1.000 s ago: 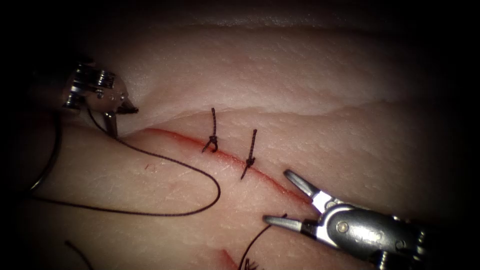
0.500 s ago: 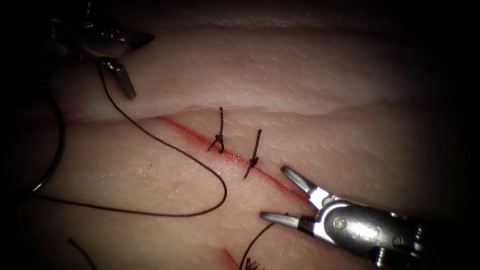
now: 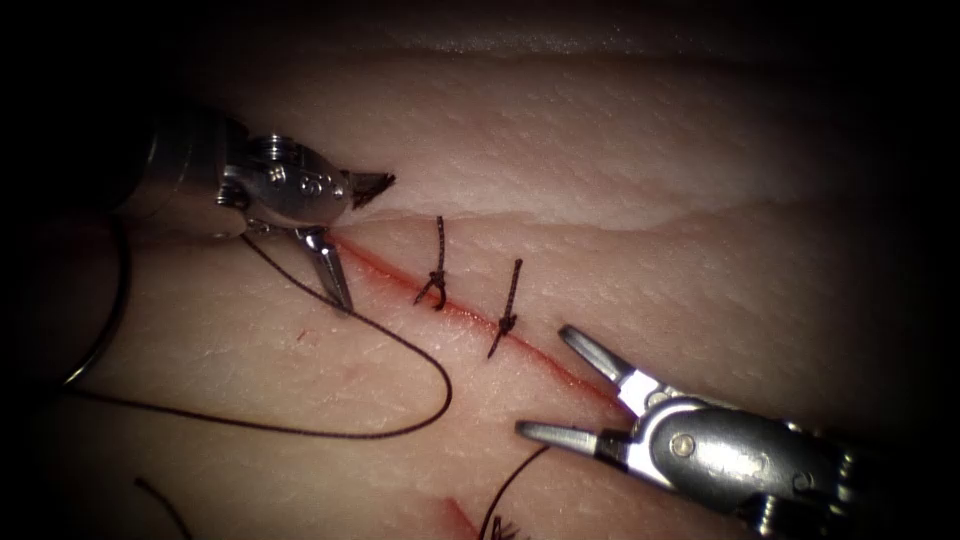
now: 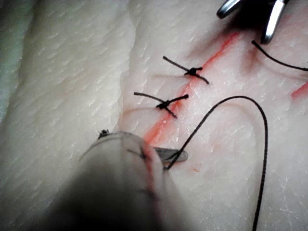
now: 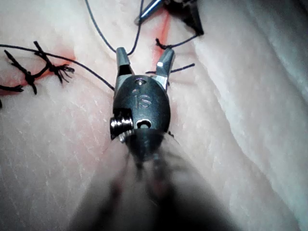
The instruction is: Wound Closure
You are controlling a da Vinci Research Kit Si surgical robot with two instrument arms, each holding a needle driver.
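The cut (image 3: 480, 325) runs as a red line across the tissue (image 3: 600, 150), with two knotted stitches (image 3: 435, 280) (image 3: 506, 318) over it. My left tool (image 3: 368, 242) is at the cut's left end, jaws spread wide and nothing clamped between them. The dark thread (image 3: 440, 385) runs past its lower jaw and up toward its wrist. From there it loops left of the cut to a dark curved arc, apparently the needle (image 3: 105, 320). The arc lies on the tissue at the far left, in neither tool. My right tool (image 3: 542, 383) stands open and empty at the cut's right end.
A loose thread end (image 3: 515, 475) curls just below the right tool's lower jaw. Beside it are a second red mark (image 3: 455, 518) and older knotted stitches (image 5: 38, 67). A fold of tissue (image 3: 560, 220) rises behind the cut.
The left tool rose up and away, then came down and right to the cut's left end, the thread near it following. The right tool has barely moved.
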